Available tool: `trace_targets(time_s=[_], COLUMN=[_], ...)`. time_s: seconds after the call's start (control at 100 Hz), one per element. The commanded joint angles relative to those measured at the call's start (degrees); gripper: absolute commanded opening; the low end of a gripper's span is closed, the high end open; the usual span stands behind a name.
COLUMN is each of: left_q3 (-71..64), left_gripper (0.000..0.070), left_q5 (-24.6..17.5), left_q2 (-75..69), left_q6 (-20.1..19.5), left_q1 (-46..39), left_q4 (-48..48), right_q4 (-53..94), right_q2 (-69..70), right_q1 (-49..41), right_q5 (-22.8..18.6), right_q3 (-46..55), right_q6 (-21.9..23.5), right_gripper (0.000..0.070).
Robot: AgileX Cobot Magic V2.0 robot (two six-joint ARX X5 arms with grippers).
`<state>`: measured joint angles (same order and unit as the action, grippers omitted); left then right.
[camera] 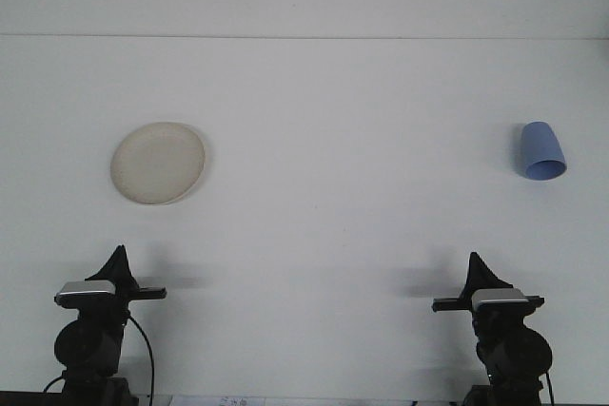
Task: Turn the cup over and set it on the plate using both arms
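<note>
**A small blue cup waits far from its plate**

The cup is blue and small. It sits on the right side of the white table, far back from me. It looks like it is upside down or tipped, with the wide end toward me, but I cannot be sure which. I think it is plastic, so it should be light and stiff. It will not squash much if I squeeze it. The side looks smooth, so it may slip. It gets thinner toward one end, so a pinch on the side could slide off. I think the best hold is across the middle of the body, or on the rim if I can reach it. Because it is so light, a bump could knock it over or push it away.

The plate is round, pale and flat. It lies on the left side of the table, well apart from the cup. Nothing is on it.

My right gripper is low and near me, below the cup. My left gripper is low too, below the plate. Both hold nothing. I cannot tell if they are wide or narrow.
</note>
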<state>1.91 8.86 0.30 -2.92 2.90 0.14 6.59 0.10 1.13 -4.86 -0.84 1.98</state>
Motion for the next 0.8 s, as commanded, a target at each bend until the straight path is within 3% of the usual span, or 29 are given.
trace_targets(time_s=[0.0, 0.7, 0.79], left_q3=[-1.1, -1.1, -1.1], left_gripper=[0.0015, 0.0015, 0.0015], left_q5=[0.1, 0.1, 0.1], left_q2=[-0.1, -0.1, -0.1], left_q6=[0.2, 0.2, 0.2], left_q1=[0.0, 0.0, 0.0], left_q4=[0.9, 1.2, 1.4], right_q4=[-0.6, -0.6, -0.6], right_q2=[0.0, 0.0, 0.0], right_q1=[0.0, 0.0, 0.0], right_q5=[0.0, 0.0, -0.5], right_q3=[0.1, 0.1, 0.1], right_q6=[0.8, 0.8, 3.4], right_gripper=[0.0007, 0.0007, 0.0007])
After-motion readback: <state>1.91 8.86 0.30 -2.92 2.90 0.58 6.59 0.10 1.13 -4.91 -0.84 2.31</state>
